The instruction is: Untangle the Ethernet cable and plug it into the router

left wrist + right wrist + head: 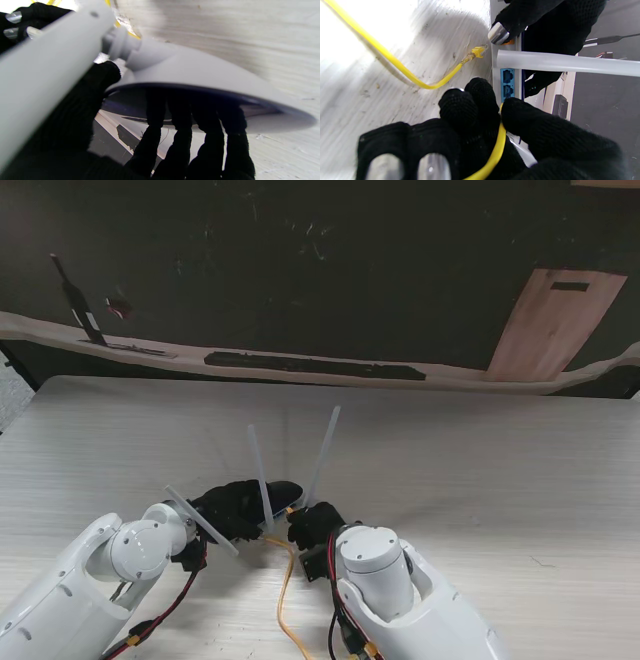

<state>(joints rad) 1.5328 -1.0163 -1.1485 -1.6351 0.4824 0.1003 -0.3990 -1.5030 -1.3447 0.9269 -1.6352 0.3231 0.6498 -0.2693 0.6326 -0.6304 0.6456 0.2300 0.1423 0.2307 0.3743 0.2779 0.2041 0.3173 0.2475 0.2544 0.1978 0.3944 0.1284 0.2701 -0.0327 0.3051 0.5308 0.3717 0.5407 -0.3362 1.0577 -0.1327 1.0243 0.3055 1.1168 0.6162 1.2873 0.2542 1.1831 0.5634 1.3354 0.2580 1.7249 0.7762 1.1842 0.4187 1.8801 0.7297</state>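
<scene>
Left hand: the black-gloved left hand (232,508) is closed around the router (200,75); in the left wrist view four fingers (180,140) are curled under the white shell and the thumb (95,82) is pressed by an antenna's base.
Router: a white router with a dark rim is held up off the table (480,470), tilted on edge, between the two hands; most of its body is hidden by the gloves in the stand's view.
Antennas: three white antennas are seen; two (322,442) point away from the hands, and one (200,520) lies across the left hand's wrist.
Right hand: the black-gloved right hand (315,525) is pinched on the Ethernet cable (495,155), which is gripped between thumb (545,130) and forefinger (480,100), right at the router's back edge.
Ports: two blue sockets (507,83) are seen just past the right fingertips; the sockets in view hold no plug. Whether the pinched end is seated in a socket cannot be told, as it is covered by the fingers.
Cable: the yellow cable (285,600) is trailed from the right hand toward the robot and looped over the table beside the hand.
Free plug: a yellow plug (477,52) lies on the table just beside the router's back, not inserted.
Table: a pale wood-grain top, with a dark wall beyond.
</scene>
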